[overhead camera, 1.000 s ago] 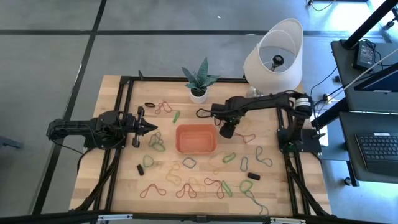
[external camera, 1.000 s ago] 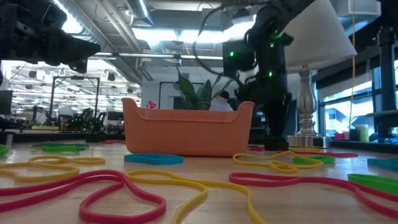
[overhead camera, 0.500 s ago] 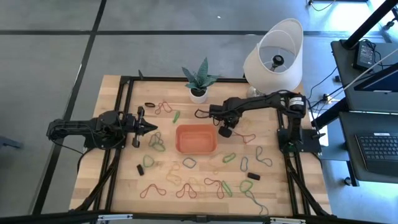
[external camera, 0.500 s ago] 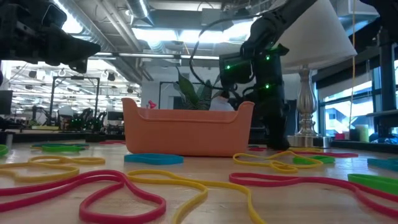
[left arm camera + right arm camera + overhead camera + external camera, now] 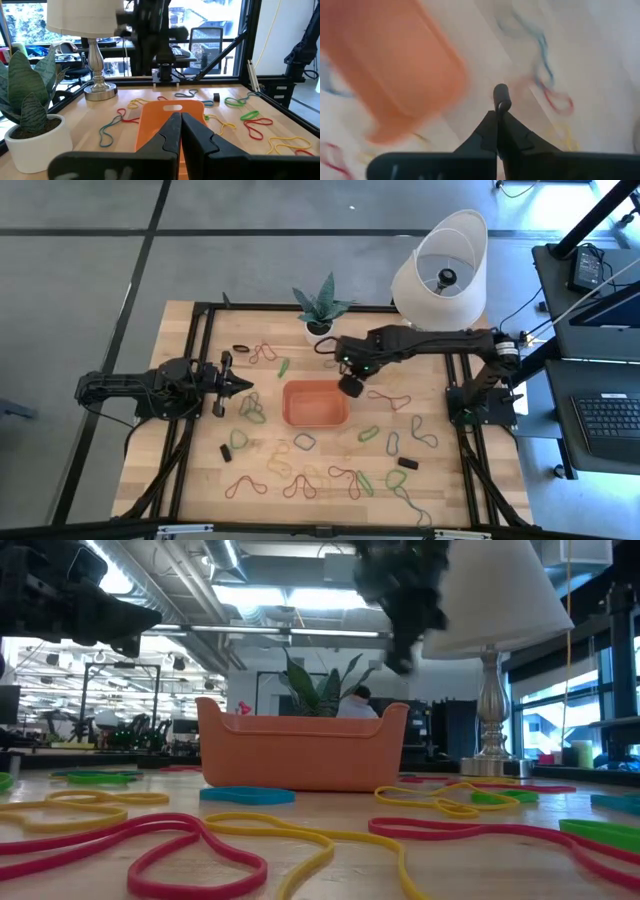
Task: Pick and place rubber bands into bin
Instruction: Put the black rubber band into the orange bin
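The orange-red bin (image 5: 316, 402) stands mid-table, also in the low view (image 5: 300, 750) and the left wrist view (image 5: 170, 117). Several rubber bands lie loose around it, green (image 5: 250, 410), red (image 5: 245, 485) and yellow (image 5: 300, 835). My right gripper (image 5: 349, 386) hangs shut over the bin's far right corner, high above it in the low view (image 5: 400, 652), with a small black rubber band (image 5: 501, 94) at its fingertips. My left gripper (image 5: 243, 385) waits shut and level to the left of the bin. My right gripper pinches a small black rubber band (image 5: 501, 95) between its two fingertips; blur hides which part of the loop. The fingers come from above, slanting down. The band is lifted clear of the table and stands out just past the fingertips.
A white lamp (image 5: 440, 270) and a potted plant (image 5: 320, 310) stand along the far edge. Black frame rails (image 5: 200, 340) border the table. More bands lie right of the bin (image 5: 390, 398) and along the near side (image 5: 360, 480).
My right gripper has risen from the table just right of the bin and moved toward the table's left, to above the bin's far right corner, tipping and turning a little as it went. The bin has stayed where it was.
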